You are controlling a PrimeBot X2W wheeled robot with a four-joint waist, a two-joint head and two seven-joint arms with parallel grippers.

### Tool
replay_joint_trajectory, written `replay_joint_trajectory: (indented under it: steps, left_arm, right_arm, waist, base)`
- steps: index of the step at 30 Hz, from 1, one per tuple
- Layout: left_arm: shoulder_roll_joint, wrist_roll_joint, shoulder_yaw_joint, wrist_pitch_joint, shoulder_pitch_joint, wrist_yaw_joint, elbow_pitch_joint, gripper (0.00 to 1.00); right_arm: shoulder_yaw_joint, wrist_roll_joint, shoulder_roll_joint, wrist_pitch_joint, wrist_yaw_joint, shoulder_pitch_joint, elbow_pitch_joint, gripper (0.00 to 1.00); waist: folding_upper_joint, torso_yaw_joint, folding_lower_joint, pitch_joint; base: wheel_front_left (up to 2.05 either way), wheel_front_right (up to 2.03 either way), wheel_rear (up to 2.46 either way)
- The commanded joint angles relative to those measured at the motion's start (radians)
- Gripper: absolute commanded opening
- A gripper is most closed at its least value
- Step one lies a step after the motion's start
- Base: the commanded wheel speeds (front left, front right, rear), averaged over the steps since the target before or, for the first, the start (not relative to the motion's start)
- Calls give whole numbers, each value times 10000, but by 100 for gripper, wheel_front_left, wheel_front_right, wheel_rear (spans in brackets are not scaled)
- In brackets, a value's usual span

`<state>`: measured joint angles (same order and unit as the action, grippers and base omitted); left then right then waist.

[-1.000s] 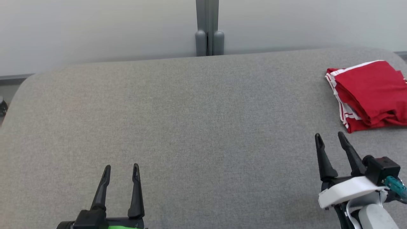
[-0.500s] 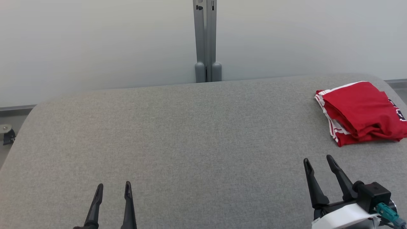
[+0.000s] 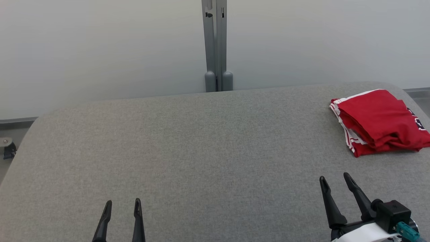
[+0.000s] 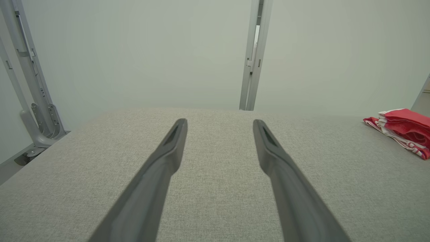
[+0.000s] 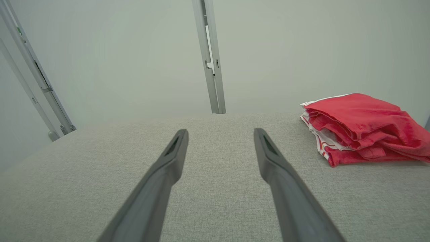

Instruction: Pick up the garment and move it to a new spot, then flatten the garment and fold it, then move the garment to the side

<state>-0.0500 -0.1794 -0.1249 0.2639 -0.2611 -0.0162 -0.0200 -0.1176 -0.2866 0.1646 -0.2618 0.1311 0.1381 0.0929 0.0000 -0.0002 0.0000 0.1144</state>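
A: Head view first. Where's the garment [image 3: 379, 122]?

B: At the right edge of the frame, a red folded bundle on the grey worktop [image 3: 201, 151], its outer side close to the worktop's rounded corner. A push from the centre could, I'd guess, slide it off there. The stacked layers also look loose enough to slip apart.

A: And the arms?

B: Left fingers [image 3: 104, 220] are at the lower left and right fingers [image 3: 328, 201] at the lower right. Both pairs are spread, holding nothing and pointing up the frame. The right pair sits below the garment, well apart from it.

A: Left wrist view?

B: The fingers [image 4: 161, 174] are parted over bare worktop, low and nearly level. The garment [image 4: 403, 129] is small at the right edge. I think it's too far for this arm to steady it.

A: Right wrist view?

B: The fingers [image 5: 289, 188] are apart and aimed at the frame's middle. The garment [image 5: 362, 127] lies right of centre, off their line. Going straight ahead would miss it, and a sideways sweep might catch only the top layer and drag the fold open.
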Motion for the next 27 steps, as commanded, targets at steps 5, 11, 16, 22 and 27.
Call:
replay_joint_trajectory:
  steps: [5,11,16,22,27]
  left_arm:
    - [-16,-31,7,0,-182,45,76,100]
    - [7,-290,-55,-23,-53,43,286,0]
    - [-70,-1351,51,-215,185,73,343,0]
    - [-155,-2579,158,-448,521,183,547,0]
    - [-209,-3464,231,-615,762,275,704,0]
  right_arm:
    - [-70,28,-6,-35,-8,157,20,100]
    - [-65,-256,-75,51,0,39,231,0]
    - [63,-1197,-113,278,0,-137,304,0]
    - [208,-2298,-152,540,-1,-373,429,0]
    - [311,-3100,-186,728,-1,-536,510,0]
  waist:
    - [0,-23,0,72]
    - [0,-25,0,66]
    - [0,-25,0,17]
    - [0,-24,0,-42]
    - [0,-22,0,-89]
  base:
    - [0,0,0]
    - [0,0,0]
    - [0,0,0]
    - [0,0,0]
    - [0,0,0]
